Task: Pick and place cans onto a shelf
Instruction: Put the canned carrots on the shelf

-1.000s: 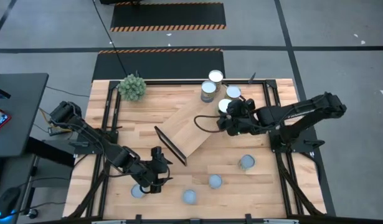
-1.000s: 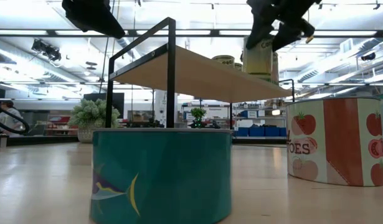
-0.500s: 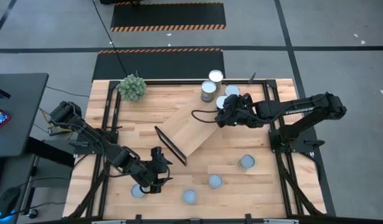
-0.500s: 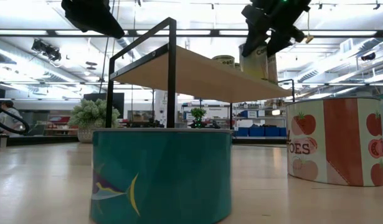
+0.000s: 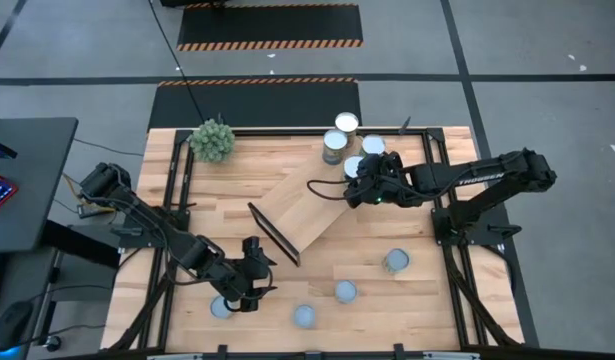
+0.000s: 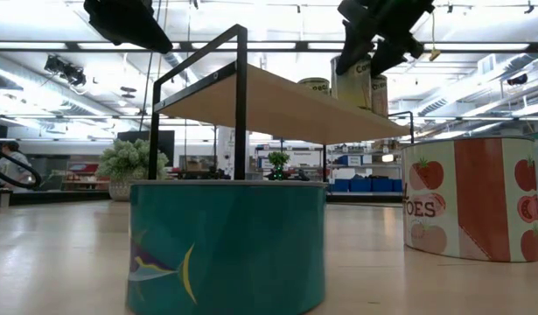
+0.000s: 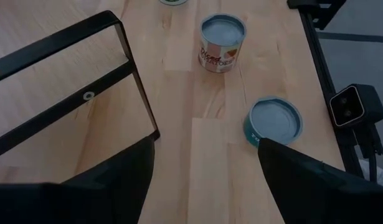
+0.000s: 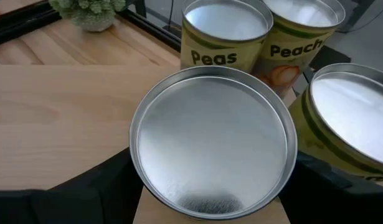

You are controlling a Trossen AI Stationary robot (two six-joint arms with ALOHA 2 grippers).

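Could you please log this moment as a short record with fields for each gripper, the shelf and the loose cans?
right gripper: shut on a can, over the shelf beside three cans at its far end
left gripper: open, empty, above the table's near-left part
loose cans: four on the tabletop

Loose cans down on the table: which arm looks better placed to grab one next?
Left. The left gripper hovers with open jaws facing a loose can close by. The right gripper is at the shelf with a held can in its jaws.
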